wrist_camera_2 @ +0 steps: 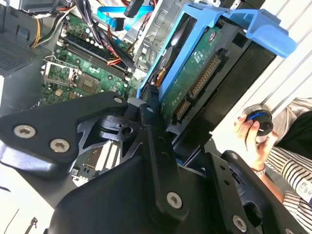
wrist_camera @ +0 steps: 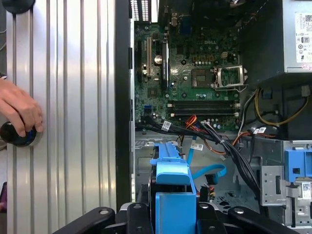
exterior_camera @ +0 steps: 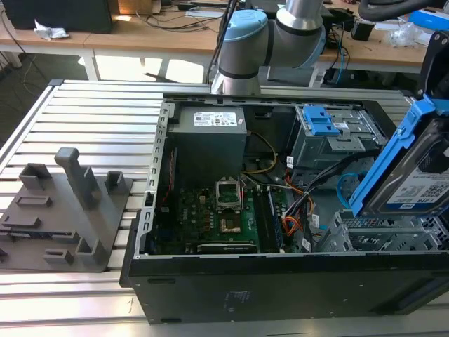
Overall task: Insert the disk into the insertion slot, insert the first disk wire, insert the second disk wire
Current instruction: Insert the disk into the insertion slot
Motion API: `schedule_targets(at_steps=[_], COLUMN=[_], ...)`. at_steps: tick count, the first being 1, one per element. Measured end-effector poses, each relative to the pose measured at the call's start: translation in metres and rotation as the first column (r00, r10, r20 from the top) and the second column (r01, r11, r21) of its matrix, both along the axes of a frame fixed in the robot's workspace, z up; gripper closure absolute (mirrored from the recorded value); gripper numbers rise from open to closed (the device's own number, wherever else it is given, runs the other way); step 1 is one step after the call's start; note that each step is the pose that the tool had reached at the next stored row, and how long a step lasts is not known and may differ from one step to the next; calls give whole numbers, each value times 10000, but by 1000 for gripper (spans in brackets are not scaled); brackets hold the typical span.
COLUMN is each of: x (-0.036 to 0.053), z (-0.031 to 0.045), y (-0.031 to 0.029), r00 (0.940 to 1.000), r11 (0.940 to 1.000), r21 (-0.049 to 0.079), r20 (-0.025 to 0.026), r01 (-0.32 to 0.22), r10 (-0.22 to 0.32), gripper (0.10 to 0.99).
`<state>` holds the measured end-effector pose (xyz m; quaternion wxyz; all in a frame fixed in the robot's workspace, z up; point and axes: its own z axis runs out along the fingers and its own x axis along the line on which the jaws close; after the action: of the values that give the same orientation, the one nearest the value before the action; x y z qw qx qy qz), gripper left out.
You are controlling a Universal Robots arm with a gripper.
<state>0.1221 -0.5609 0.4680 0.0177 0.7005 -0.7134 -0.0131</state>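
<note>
Though tilted, the disk (exterior_camera: pixel 414 184) (blue-framed) within the gripper (wrist_camera: pixel 173 217).

Exterior view overlooks case (exterior_camera: pixel 280 288); wrist views, apparently close, share motherboard (wrist_camera_2: pixel 83 73) (wrist_camera: pixel 195 87).

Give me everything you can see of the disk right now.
The disk is a silver-grey metal drive with a white label, framed by a bright blue plastic carrier; the second wrist view shows its green circuit-board underside. It is tilted steeply, clamped in the gripper, above the insertion slot, not yet in it.
</note>
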Motion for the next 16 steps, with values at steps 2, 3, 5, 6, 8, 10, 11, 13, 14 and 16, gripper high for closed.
schedule_targets(at_steps=[2, 3, 5, 6, 8, 10, 11, 13, 14, 16], x=[2, 6, 29, 37, 56, 65, 73, 80, 80, 84], z=[-51, -76, -119, -148, -194, -211, -223, -233, -235, -261], y=[0, 0, 6, 10, 25, 33, 43, 57, 59, 66], r00=[10000, 10000, 10000, 10000, 10000, 10000, 10000, 10000, 10000, 10000], r11=[10000, 10000, 10000, 10000, 10000, 10000, 10000, 10000, 10000, 10000], r21=[1, 1, -1, -1, 1, 0, -1, -1, -1, -3], r20=[0, 0, -2, -4, -7, -7, -8, -8, -8, -8], r01=[0, -1, 0, 0, 0, 0, 0, 1, 1, 1], r10=[0, 1, 0, 0, 0, 0, 0, -1, -1, -1], gripper=[729, 729, 729, 729, 729, 729, 729, 729, 729, 729])
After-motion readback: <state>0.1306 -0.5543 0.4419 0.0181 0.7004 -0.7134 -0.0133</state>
